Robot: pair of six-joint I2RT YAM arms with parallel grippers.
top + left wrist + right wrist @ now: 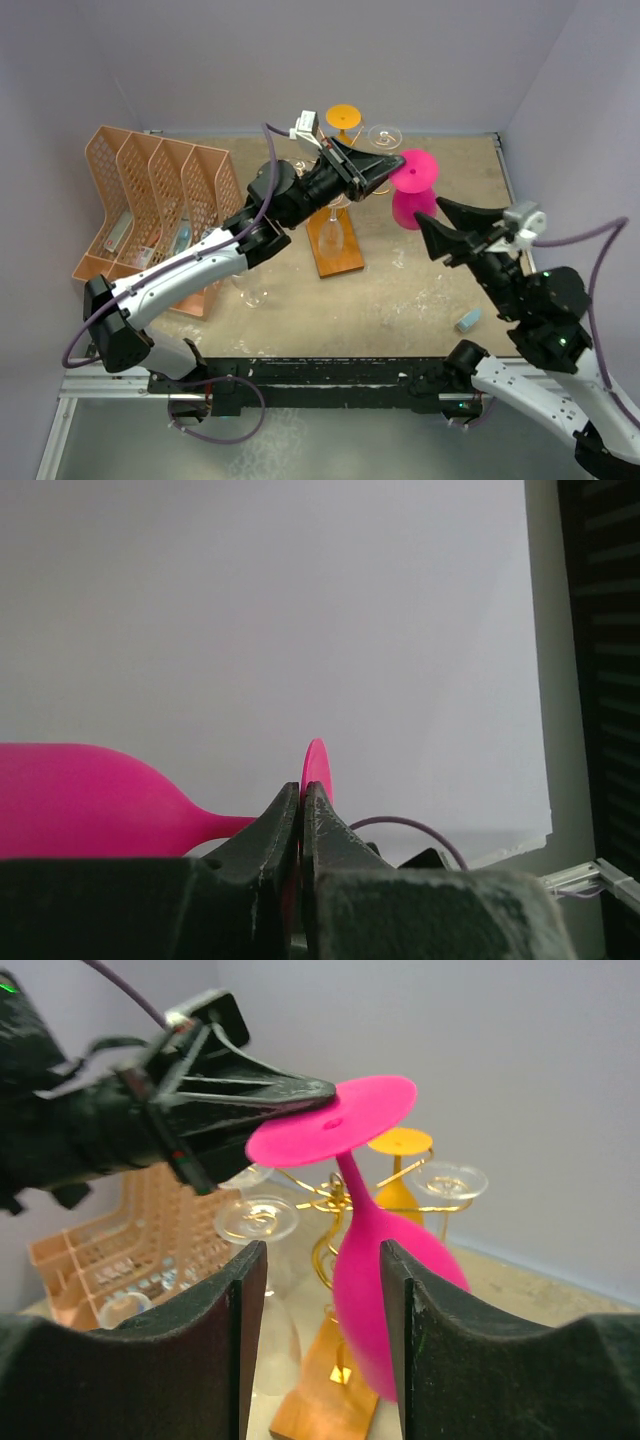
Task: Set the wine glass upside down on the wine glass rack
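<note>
Provisionally entered as: part done, placement outstanding.

- Opaque pink wine glass (385, 1250): already inverted, round foot uppermost and bowl hanging below. It was not yet on the gold wire wine glass rack with curled arms and a reddish-brown wooden base (335, 255).
- Left jaws: closed flat on the rim of the foot. The stem and bowl hung beyond and below their tips.
- Right jaws: parted and gripping nothing. The bowl showed in the gap just ahead of them, with no contact evident.
- Rack: stood beyond the glass as seen from the right jaws, and beneath the left wrist, back from the left jaws' tips. It already carried clear stemmed glasses (258, 1218) and an orange stemmed glass (343, 115).
- Outstanding, by judgement: slide the foot into a free curled arm, then release.

Not determinable:
- The bowl's rim was hidden behind the right jaws, but it hung clear of the sandy surface (400, 300).
- The left arm covered most of the rack from above, so which curled arm stood free could not be told.
- The left wrist view showed the glass and a pale wall, with the rack absent.
</note>
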